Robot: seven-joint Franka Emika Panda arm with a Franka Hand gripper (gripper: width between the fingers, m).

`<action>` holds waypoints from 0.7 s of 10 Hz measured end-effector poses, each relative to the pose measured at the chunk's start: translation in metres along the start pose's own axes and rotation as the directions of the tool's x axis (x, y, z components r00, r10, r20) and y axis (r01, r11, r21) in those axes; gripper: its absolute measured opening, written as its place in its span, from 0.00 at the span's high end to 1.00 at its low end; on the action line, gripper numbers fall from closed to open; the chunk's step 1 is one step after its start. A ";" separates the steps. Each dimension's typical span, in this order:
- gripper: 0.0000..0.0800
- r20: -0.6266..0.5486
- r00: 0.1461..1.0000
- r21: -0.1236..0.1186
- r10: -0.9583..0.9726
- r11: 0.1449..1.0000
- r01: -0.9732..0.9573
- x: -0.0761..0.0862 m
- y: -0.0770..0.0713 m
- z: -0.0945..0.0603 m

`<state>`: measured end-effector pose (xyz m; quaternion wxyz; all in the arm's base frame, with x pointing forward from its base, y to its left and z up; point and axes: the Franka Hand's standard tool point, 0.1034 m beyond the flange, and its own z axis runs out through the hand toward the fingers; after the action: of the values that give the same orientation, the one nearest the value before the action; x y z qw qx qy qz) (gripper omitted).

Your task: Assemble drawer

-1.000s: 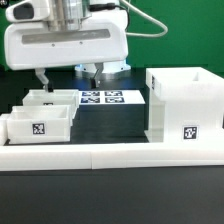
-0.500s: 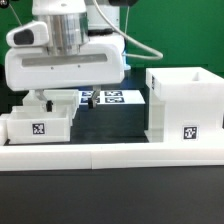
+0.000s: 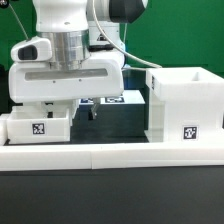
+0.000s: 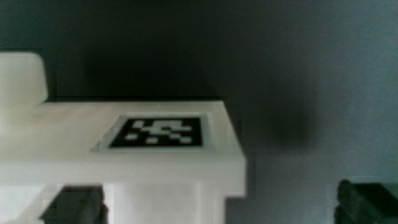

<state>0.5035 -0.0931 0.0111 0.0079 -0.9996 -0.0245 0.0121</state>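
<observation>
Now the gripper (image 4: 219,203) hangs low, fingers spread wide and clasping nothing. A tray (image 4: 164,133) edge sits between them, with dark open room beside one finger (image 4: 368,198). The housing (image 3: 185,105) stands well apart, off to the gripper's side.

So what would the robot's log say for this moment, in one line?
hand: open, low | tagged tray: under hand, not gripped | housing: upright, apart
</observation>
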 end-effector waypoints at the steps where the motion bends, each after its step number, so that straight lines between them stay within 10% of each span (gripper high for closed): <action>1: 0.19 -0.003 1.000 -0.003 -0.002 1.000 0.002 -0.001 -0.001 0.003; 5: 0.19 -0.013 1.000 -0.008 -0.004 1.000 0.004 0.000 -0.001 0.004; 7: 0.34 -0.012 1.000 -0.008 -0.004 1.000 0.004 0.000 -0.001 0.004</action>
<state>0.5032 -0.0916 0.0076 0.0043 -0.9996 -0.0264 0.0059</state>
